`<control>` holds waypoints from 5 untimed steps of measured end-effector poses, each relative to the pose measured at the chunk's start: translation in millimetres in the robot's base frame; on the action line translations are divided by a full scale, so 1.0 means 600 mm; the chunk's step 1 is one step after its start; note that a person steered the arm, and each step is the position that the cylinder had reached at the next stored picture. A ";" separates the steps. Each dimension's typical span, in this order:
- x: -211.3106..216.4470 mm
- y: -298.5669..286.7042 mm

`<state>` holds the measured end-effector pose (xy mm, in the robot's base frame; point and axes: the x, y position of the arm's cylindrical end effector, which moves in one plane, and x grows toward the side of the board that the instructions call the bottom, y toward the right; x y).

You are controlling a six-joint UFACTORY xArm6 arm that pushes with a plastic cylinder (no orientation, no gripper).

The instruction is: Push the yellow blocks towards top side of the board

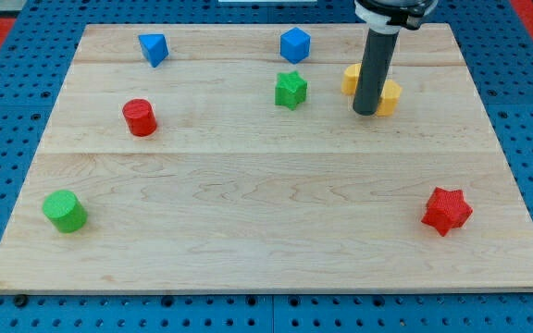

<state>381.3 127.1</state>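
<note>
Two yellow blocks sit at the view's upper right of the wooden board (248, 185). One yellow block (351, 79) shows just left of the rod. The other yellow block (390, 96) shows just right of it. The dark rod comes down between them and hides part of each, so their shapes cannot be made out. My tip (365, 112) rests on the board at the lower edge of the pair, touching or nearly touching both.
A green star (291, 90) lies left of the yellow blocks. A blue block (295, 44) and a blue block (154, 48) sit near the top edge. A red cylinder (140, 117), a green cylinder (65, 211) and a red star (446, 210) lie elsewhere.
</note>
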 end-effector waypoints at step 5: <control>0.003 0.135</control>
<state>383.0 207.8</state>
